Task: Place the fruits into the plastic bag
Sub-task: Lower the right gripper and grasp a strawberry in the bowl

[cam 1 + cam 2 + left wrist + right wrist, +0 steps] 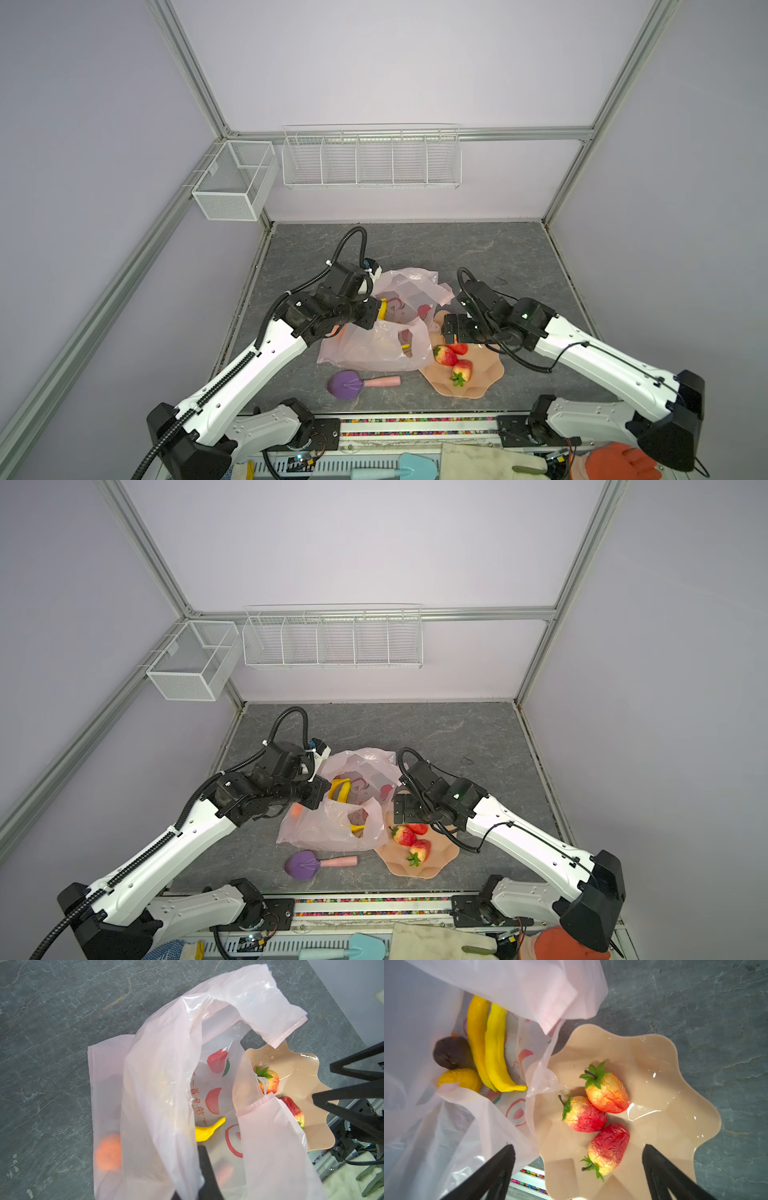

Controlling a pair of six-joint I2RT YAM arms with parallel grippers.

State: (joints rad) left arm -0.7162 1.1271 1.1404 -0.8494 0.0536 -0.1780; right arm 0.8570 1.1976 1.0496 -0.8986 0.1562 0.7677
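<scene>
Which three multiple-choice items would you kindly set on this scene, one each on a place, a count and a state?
1. Where do the bananas lie? A in a wire basket; B inside the plastic bag; C on the bare table.
2. How many strawberries lie in the bowl? A one; B two; C three.
3. How is the right hand? A open and empty; B shut on a strawberry; C shut on the scoop.

Answers: 1 B, the right wrist view shows them within the bag's mouth. 2 C, three lie together in it. 3 A, its fingers stand wide apart above the bowl.
</scene>
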